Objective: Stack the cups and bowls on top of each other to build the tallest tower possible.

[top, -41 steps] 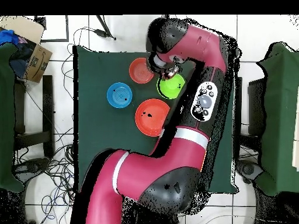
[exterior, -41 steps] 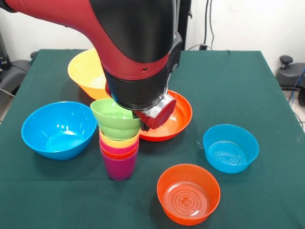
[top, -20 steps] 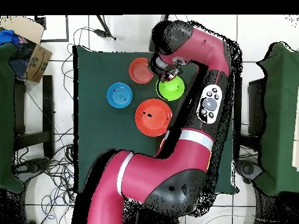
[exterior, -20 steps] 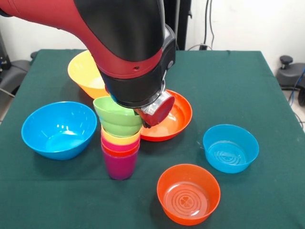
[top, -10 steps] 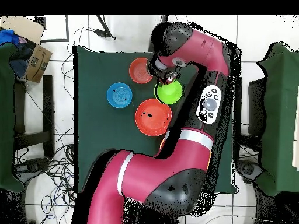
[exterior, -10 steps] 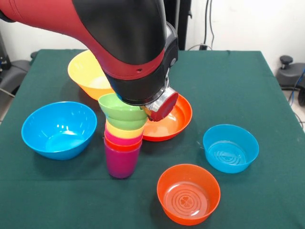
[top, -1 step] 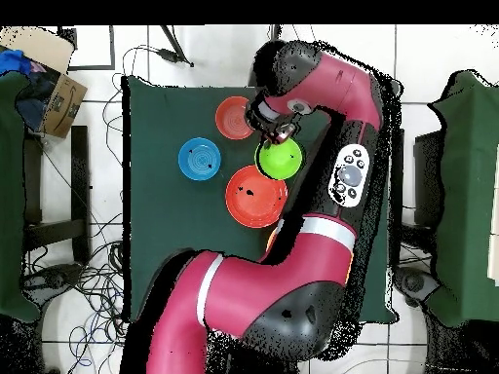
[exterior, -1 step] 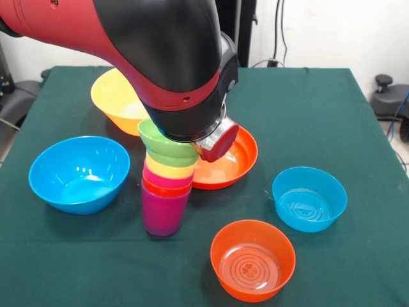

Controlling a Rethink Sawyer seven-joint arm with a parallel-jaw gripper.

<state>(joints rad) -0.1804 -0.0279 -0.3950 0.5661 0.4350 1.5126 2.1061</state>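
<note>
The tower stands left of centre in the front view: a purple cup at the base, with orange-red, crimson and yellow rims above it. A small green bowl sits tilted on top, also seen from above as the green bowl. My gripper is at the bowl's right rim, mostly hidden under the bulky black and red wrist, and is shut on the bowl. From above, the gripper sits at the bowl's upper edge.
Around the tower on the green table lie a large blue bowl, a large orange-yellow bowl, a shallow red-orange bowl, a small blue bowl and a small translucent orange bowl.
The gripper and the green bowl have shifted right and slightly up in the front view. The cup stack beneath has slid a little right with them.
</note>
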